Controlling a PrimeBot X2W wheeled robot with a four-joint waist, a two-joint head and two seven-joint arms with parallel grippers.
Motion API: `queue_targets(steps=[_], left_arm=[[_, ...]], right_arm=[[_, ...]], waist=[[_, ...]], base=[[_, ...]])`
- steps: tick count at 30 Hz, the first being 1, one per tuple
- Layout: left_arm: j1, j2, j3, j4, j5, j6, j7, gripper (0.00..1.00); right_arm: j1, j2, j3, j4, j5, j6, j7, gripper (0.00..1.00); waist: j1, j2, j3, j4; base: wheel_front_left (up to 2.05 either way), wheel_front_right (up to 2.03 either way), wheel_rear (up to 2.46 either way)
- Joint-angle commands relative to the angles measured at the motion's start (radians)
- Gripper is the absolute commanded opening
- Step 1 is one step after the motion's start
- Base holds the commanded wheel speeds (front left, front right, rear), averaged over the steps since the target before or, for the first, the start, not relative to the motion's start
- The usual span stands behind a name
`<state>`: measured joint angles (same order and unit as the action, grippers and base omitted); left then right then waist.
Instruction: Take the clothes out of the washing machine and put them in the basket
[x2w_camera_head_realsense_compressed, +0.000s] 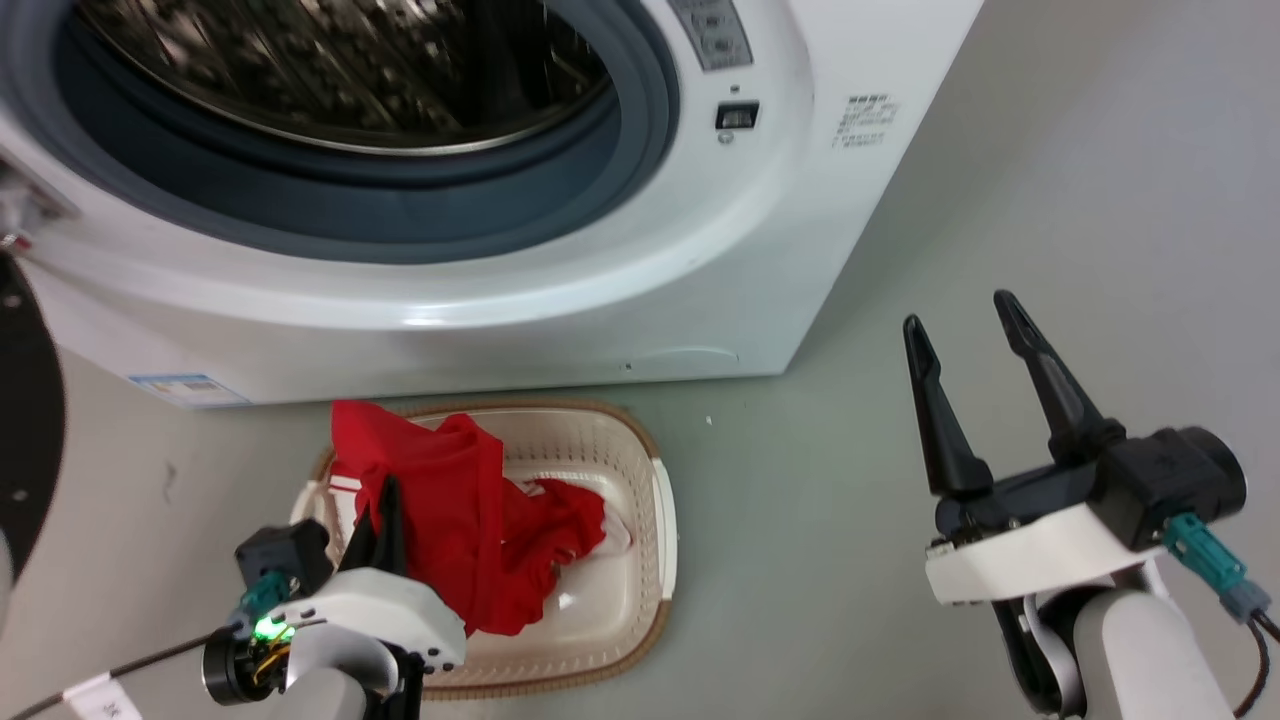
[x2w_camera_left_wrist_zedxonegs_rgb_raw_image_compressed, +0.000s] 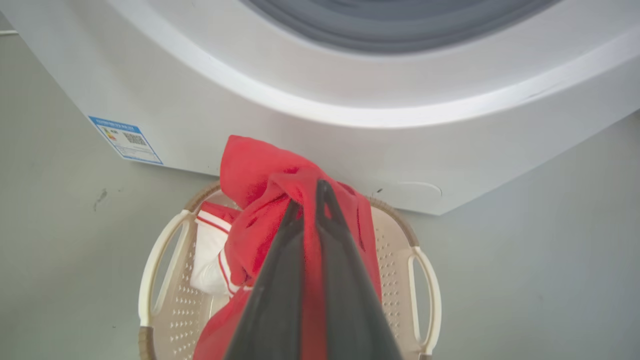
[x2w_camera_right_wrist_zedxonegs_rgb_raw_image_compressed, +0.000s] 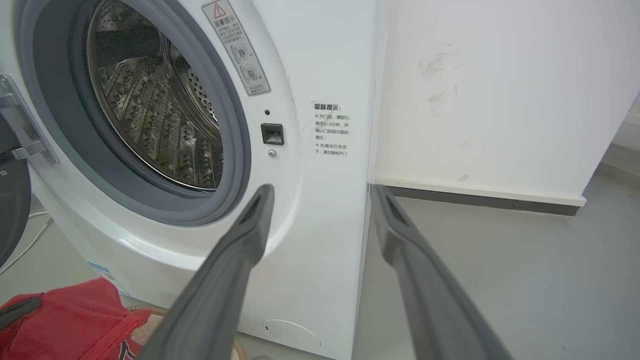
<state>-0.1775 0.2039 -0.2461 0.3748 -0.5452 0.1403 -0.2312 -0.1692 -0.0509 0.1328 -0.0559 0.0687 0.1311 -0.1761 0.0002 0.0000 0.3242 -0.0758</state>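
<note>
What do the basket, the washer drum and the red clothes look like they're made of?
The basket: likely moulded plastic, cream, slightly glossy, with punched holes; its brown rim looks woven, possibly imitation. The drum: shiny metal, probably stainless steel, embossed and perforated. The clothes: soft matte red fabric, draping in folds.

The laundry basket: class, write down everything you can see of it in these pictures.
The laundry basket is cream-white, oval and plastic-looking, with perforated walls, a brown woven-look rim and pale loop handles at two sides. It stands upright on the grey floor just before the washing machine. Red clothes with white striped trim lie in it and hide part of its far rim; the left gripper, shut on them, holds part above it.
</note>
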Motion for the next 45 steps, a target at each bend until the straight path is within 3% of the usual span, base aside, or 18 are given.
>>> queue_targets(steps=[1, 11, 26, 29, 30, 35, 45], left_arm=[[-0.034, -0.006, 0.003, 0.036, -0.003, -0.012, -0.01, 0.0], [-0.297, -0.008, 0.042, 0.401, 0.038, -0.093, -0.035, 0.0], [-0.413, 0.001, 0.164, 0.694, 0.08, -0.114, -0.034, 0.02], [-0.422, -0.007, 0.183, 0.743, 0.065, -0.132, -0.034, 0.88], [-0.425, -0.009, 0.186, 0.75, 0.067, -0.139, -0.034, 1.0], [-0.41, -0.018, 0.199, 0.751, 0.082, -0.16, -0.034, 1.0], [-0.302, -0.038, 0.241, 0.656, 0.135, -0.174, -0.034, 1.0]], right_arm=[[-0.024, 0.002, 0.003, -0.002, -0.005, -0.001, -0.003, 1.0], [-0.111, 0.002, 0.018, -0.012, 0.011, -0.001, -0.034, 1.0], [-0.164, 0.002, 0.026, 0.0, 0.034, -0.001, -0.072, 1.0], [-0.168, 0.002, 0.032, 0.009, 0.036, -0.001, -0.076, 1.0], [-0.169, 0.002, 0.033, 0.014, 0.035, -0.001, -0.077, 1.0], [-0.164, 0.001, 0.031, 0.042, 0.027, -0.001, -0.08, 1.0], [-0.115, 0.001, 0.019, 0.119, 0.008, -0.001, -0.075, 1.0]], waist=[[-0.0002, 0.0, 0.074, -0.023], [-0.0002, 0.0, 0.265, -0.087], [-0.0002, 0.0, 0.422, -0.142], [-0.0002, 0.0, 0.423, -0.14], [-0.0002, 0.0, 0.418, -0.138], [-0.0002, 0.0, 0.358, -0.111], [-0.0002, 0.0, 0.135, -0.059]], base=[[0.0, 0.0, 0.0], [0.0, 0.0, 0.0], [0.0, 0.0, 0.0], [0.0, 0.0, 0.0], [0.0, 0.0, 0.0], [0.0, 0.0, 0.0], [0.0, 0.0, 0.0]])
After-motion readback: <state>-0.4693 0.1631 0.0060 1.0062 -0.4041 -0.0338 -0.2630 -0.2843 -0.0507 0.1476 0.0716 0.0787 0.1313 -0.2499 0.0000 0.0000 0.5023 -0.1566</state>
